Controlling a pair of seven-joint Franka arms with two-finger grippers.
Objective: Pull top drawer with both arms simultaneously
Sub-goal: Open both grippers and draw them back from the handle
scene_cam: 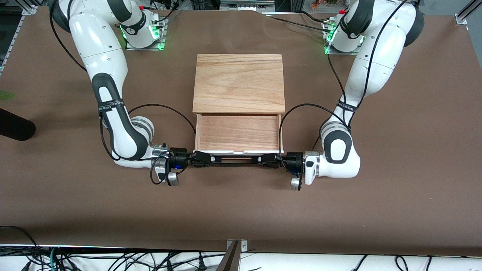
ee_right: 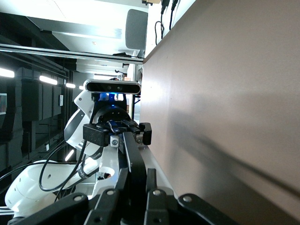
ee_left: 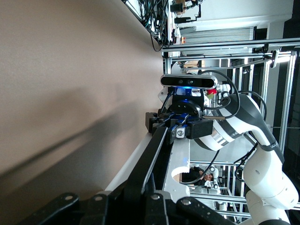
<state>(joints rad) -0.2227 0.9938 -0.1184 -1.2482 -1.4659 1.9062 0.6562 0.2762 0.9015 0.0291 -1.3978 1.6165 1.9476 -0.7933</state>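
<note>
- My left gripper [scene_cam: 268, 159] and my right gripper [scene_cam: 203, 159] are each clamped on the handle [scene_cam: 235, 160], one at each end.
- The top drawer [scene_cam: 238, 133] stands well out of the cabinet [scene_cam: 238, 83].
- I judge the pull is nearly finished; next both arms must draw evenly, without twisting.

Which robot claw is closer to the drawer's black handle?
Neither: left claw and right claw each grip an end of the top drawer's handle.
</note>
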